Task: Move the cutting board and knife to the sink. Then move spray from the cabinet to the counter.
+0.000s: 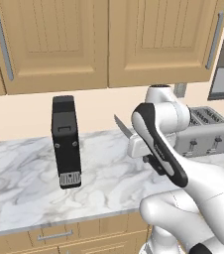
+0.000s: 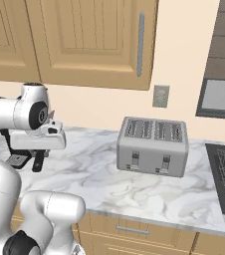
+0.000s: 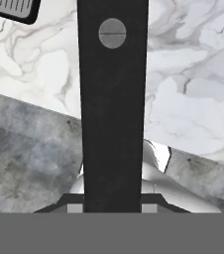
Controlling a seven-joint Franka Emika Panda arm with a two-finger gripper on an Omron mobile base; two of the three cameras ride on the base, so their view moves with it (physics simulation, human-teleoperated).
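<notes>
Above the front part of the counter (image 1: 25, 178), between a black boxy appliance (image 1: 67, 141) toward the left end and a silver toaster (image 2: 153, 144) toward the right end, the knife (image 3: 112, 99) hangs in the air, clear of the marble. The gripper (image 3: 112, 202) is clenched on its dark handle: in the hand view the handle runs straight up from between the two fingers, a round rivet showing near its far end, and the counter's front edge crosses slantwise beneath it. In the left base view the thin grey blade pokes out past the arm's white forearm, pointing up and back toward the wall

As a thing to carry, the knife looks light and stiff, so its weight should trouble the grip little. The handle is smooth and slim, though, and held between two narrow pads it could pivot or slide if the arm swings sharply. The handle is the right place to hold it, since it is thicker and blunter than the blade, which offers too little to pinch. Judging by the long stretch of handle beyond the fingers, the hold sits near one end, so the knife may tend to droop. A steady, unhurried carry to the sink seems wise, lowering it well into the basin before letting go
</notes>
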